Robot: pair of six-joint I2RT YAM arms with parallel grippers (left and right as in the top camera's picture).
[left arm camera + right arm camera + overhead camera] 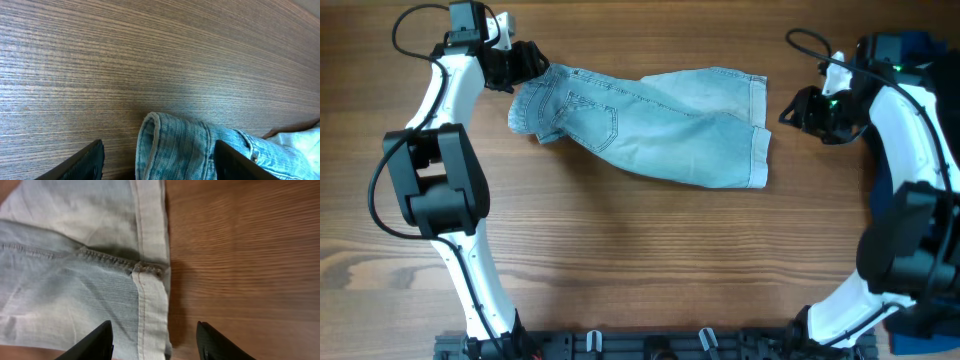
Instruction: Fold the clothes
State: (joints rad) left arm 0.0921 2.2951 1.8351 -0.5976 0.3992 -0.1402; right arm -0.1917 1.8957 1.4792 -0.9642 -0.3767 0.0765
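Currently, the jeans [650, 125] lay folded on the table [620, 270]. Left fingers [95, 160] stood apart, straddling the waistband [150, 145]. Right fingers [97, 342] stood apart beside the hemmed cuffs [150, 305], gripping nothing.

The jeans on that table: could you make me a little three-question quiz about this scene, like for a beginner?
1. True or false: the jeans lie on a wooden table.
2. Which gripper is at the waistband end? A) left gripper B) right gripper
3. Fill in: in the right wrist view, the hemmed cuffs lie ____ of the two fingers.

Key: 1 true. 2 A; the waistband sits between its open fingers. 3 ahead.
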